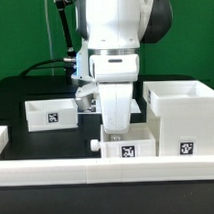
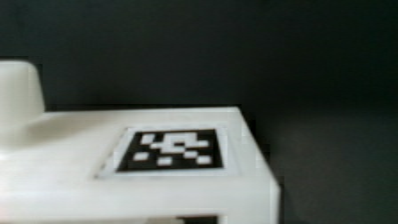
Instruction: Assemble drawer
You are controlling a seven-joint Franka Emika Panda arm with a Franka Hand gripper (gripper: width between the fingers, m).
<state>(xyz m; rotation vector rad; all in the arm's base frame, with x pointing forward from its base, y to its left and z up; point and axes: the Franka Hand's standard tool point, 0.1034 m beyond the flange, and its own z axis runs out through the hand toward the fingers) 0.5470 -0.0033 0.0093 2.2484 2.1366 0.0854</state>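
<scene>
A small white drawer tray with a tag and a round knob sits at the front centre, just behind the front rail. My gripper reaches straight down onto this tray; its fingertips are hidden by the tray wall. The wrist view shows the tray's tagged face very close, with the knob at one side and no fingers to make out. A second small tray lies at the exterior view's left. The large hollow housing stands at the exterior view's right.
A long low white border rail runs along the front edge. Another white rail piece shows at the exterior view's far left. The table top is black, with a green backdrop behind.
</scene>
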